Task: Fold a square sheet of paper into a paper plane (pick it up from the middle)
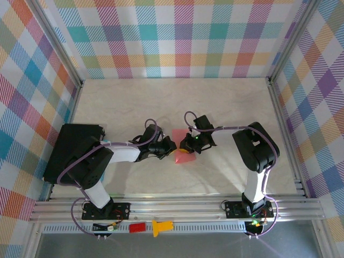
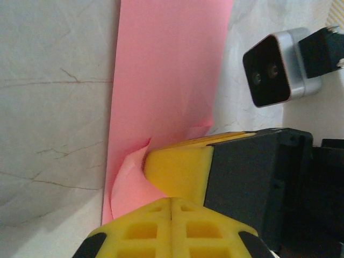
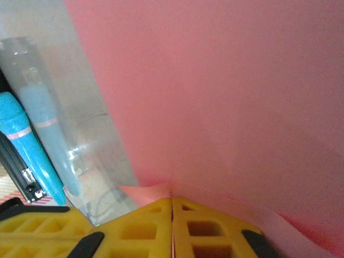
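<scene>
**The right gripper pinches the paper mid-table**

We see the sheet of paper lying mid-table, a large black object off to the left by the checked wall. The left gripper and right gripper reach in from opposite sides, wrists low, tips nearly meeting. Each has its fingers together, but only the right one pinches a raised fold.

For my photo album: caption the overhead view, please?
Left end effector and right end effector, both closed, meet at a salmon-pink paper sheet.

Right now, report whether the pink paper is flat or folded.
Partly folded: the square sheet of paper lies mostly flat, but its near edge curls up beside the left gripper.
</scene>
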